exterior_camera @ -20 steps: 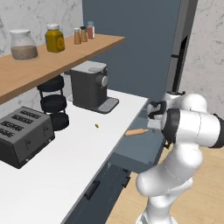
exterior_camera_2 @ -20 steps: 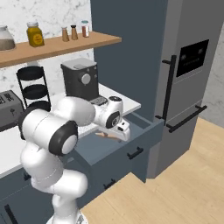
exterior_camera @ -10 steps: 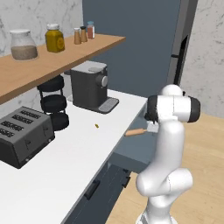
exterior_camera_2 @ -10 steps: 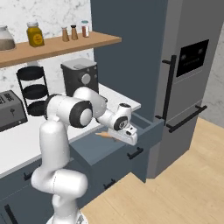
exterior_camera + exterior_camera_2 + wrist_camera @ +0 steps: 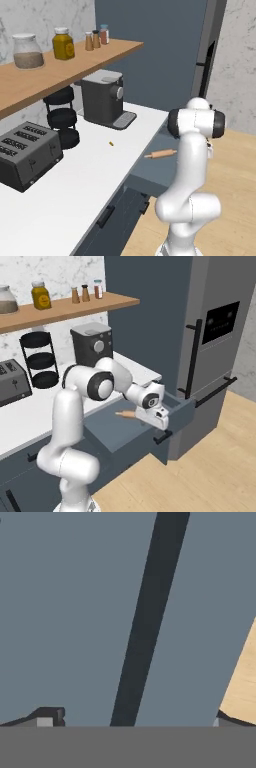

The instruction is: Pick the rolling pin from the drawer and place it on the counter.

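Your end effector (image 5: 161, 421) hangs just above the drawer (image 5: 131, 431), and its fingers look spread, holding nothing; the pin (image 5: 126, 414) lies inside the drawer beside it, still to be grasped; the bench (image 5: 75, 180) sits behind the drawer.

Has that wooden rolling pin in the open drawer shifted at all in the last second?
Yes. The rolling pin has shifted a little with the drawer, away from the counter edge, in both base views.
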